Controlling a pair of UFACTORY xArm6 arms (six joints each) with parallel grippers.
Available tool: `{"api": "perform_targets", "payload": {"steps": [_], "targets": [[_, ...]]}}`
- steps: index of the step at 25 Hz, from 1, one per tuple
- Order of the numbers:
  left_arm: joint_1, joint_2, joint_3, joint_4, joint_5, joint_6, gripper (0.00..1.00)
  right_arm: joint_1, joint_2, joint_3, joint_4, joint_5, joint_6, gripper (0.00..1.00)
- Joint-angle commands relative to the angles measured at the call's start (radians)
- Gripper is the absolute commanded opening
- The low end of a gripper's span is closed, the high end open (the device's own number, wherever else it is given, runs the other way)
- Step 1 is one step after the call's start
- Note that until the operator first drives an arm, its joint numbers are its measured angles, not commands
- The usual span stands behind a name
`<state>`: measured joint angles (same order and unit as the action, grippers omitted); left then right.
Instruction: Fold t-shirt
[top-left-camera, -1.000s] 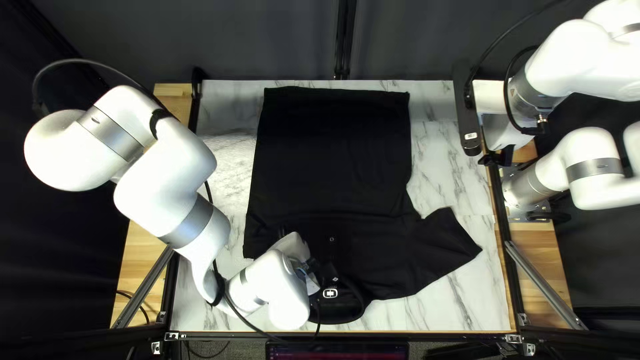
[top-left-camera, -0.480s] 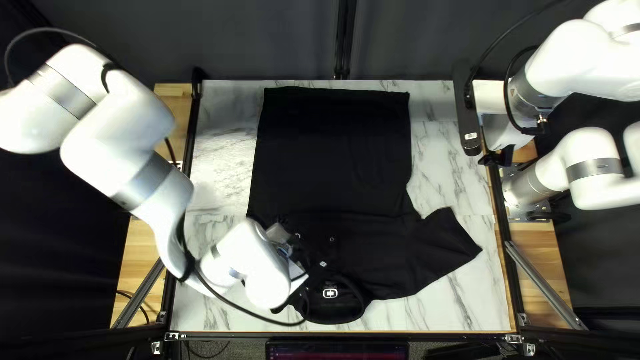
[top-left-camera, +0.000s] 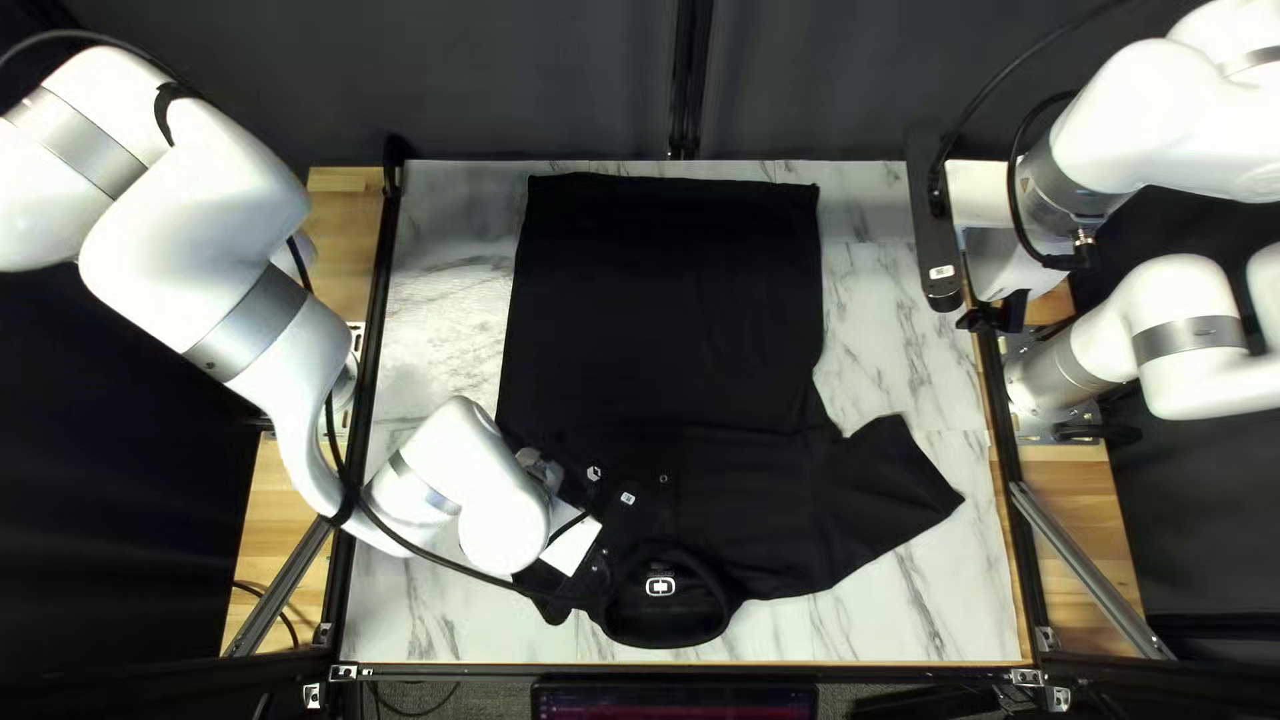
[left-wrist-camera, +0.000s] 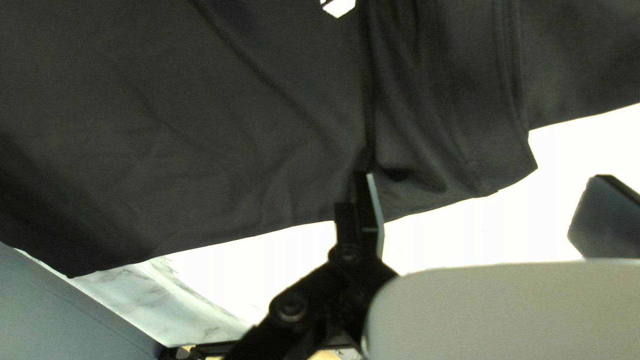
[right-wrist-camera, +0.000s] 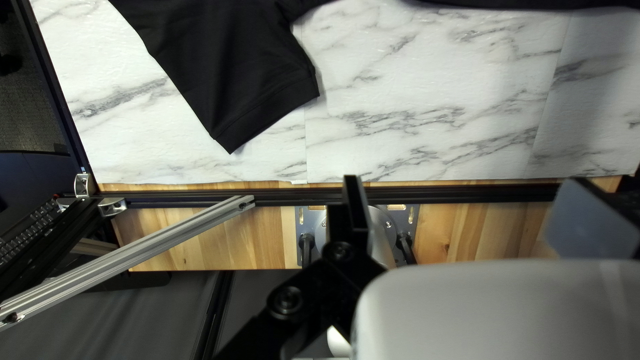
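Note:
A black t-shirt [top-left-camera: 667, 320] lies with its collar [top-left-camera: 720, 600] toward the near edge and one sleeve [top-left-camera: 894, 487] spread to the right. Its other side shows no such spread sleeve; cloth with a stitched hem [left-wrist-camera: 503, 127] lies folded there. My left gripper [top-left-camera: 576, 540] is over the shirt's left near part, its tips lost against the black cloth. In the left wrist view that gripper [left-wrist-camera: 480, 200] stands open, one finger in front of the shirt's edge. My right gripper [top-left-camera: 994, 318] hovers at the table's right edge; in its wrist view the gripper [right-wrist-camera: 477, 200] is open, away from the sleeve.
Marble-patterned table [top-left-camera: 894, 320] borders the shirt. A black rail [right-wrist-camera: 433, 195], wood strips and a silver brace [right-wrist-camera: 133, 257] line the right side. A keyboard [right-wrist-camera: 27, 230] shows beyond the near corner. The left arm's cable [top-left-camera: 467, 571] crosses low over the table.
My left arm has drawn back left from the collar area, uncovering more of the shirt around the collar and its left near part. The right arm and the spread sleeve have stayed put.

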<state>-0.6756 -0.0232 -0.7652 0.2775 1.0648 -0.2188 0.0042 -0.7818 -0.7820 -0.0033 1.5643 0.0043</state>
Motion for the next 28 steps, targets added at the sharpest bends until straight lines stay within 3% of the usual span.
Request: {"api": "perform_targets", "payload": {"steps": [1,10,28], "targets": [[-0.060,0.003,0.012,0.055,0.023,-0.012,1.00,0.000,0.000,0.000,0.000,0.000,0.000,1.00],[-0.100,0.125,-0.019,0.149,-0.013,-0.053,1.00,0.000,0.000,0.000,0.000,0.000,0.000,1.00],[-0.135,0.129,0.072,0.211,-0.089,-0.139,0.97,0.000,0.000,0.000,0.000,0.000,0.000,1.00]]}}
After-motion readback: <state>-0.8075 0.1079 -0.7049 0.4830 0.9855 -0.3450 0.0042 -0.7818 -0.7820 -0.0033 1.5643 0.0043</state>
